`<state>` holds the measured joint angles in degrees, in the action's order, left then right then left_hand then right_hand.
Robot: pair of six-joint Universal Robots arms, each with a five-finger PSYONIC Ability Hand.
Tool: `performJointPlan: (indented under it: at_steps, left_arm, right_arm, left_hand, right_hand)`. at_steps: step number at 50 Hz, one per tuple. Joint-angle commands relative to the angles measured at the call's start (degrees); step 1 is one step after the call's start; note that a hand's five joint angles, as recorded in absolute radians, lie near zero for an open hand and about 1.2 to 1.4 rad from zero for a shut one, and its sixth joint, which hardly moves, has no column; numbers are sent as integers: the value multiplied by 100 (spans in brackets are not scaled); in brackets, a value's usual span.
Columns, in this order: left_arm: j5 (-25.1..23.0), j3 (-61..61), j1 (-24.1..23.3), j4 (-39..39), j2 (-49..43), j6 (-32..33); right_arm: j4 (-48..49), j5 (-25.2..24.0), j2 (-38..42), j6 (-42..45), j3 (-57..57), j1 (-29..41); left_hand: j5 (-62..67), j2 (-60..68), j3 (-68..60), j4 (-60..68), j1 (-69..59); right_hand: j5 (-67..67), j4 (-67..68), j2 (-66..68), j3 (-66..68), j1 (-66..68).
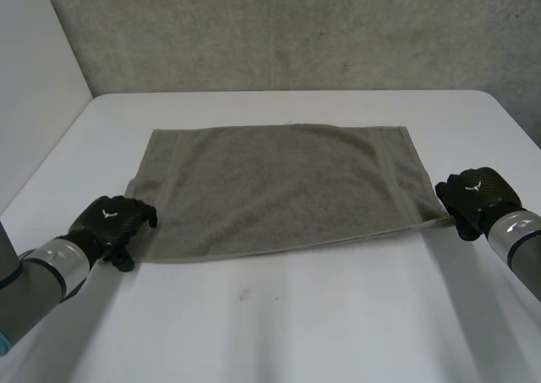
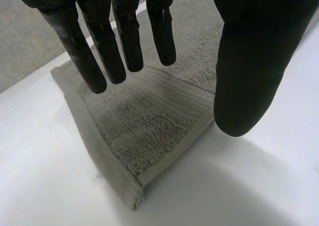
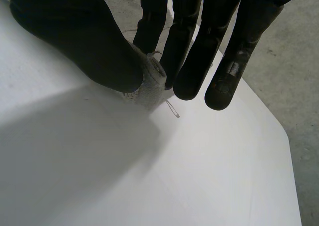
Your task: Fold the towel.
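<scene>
— Where are you with the fold?

— I'm looking at the rectangular grey-green terry towel (image 1: 279,188) lying spread flat on the white counter (image 1: 279,332). I'm judging we're at the grasping step, with no fold made yet.

— Both corners taken?

— Only one. The right robot hand (image 1: 475,195) is pinching the towel's near-right corner (image 3: 149,84) between its thumb and fingers (image 3: 192,61). The left robot hand (image 1: 114,221) is hanging over the near-left corner (image 2: 132,183) with straight fingers (image 2: 102,51) and the thumb spread wide, holding nothing. Whether they are brushing the cloth, I can't tell from here.

— So what's next?

— I'm thinking the left needs to close on its corner first, catching the hem. Then both should be lifting together and carrying the near edge over to the far edge, keeping the corners level so the cloth isn't skewing.
</scene>
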<state>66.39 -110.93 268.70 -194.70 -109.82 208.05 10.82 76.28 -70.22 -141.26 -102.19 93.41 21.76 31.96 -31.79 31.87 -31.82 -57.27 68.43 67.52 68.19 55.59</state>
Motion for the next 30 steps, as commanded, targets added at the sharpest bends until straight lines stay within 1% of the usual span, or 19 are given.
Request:
performJointPlan:
  at_steps: [1, 7, 12, 18, 30]
  left_arm:
    - [93, 36, -2, -261, -320, 7]
    - [304, 89, -2, -420, -505, 182]
    - [304, 106, -2, -455, -575, 332]
    - [295, 220, -2, -481, -707, 341]
    - [295, 458, -19, -481, -786, 341]
  right_arm:
    - [-1, 1, 8, 2, -38, 11]
    - [-1, 1, 8, 2, -47, 11]
    - [-1, 1, 8, 10, -38, 11]
    - [-1, 1, 8, 2, -56, 19]
    - [-1, 1, 17, 11, -82, 28]
  left_hand:
    - [940, 921, -938, 930, -935]
    - [940, 921, -938, 930, -935]
    - [1007, 988, -1005, 997, -1002]
    - [1327, 1307, -1324, 1316, -1321]
    - [1562, 1543, -1559, 1552, -1557]
  right_hand:
    - [-1273, 1157, 1248, 1181, 2441]
    - [-1273, 1157, 1248, 1181, 2441]
    - [-1273, 1157, 1248, 1181, 2441]
    - [-1273, 1157, 1248, 1181, 2441]
    - [-1273, 1157, 1248, 1181, 2441]
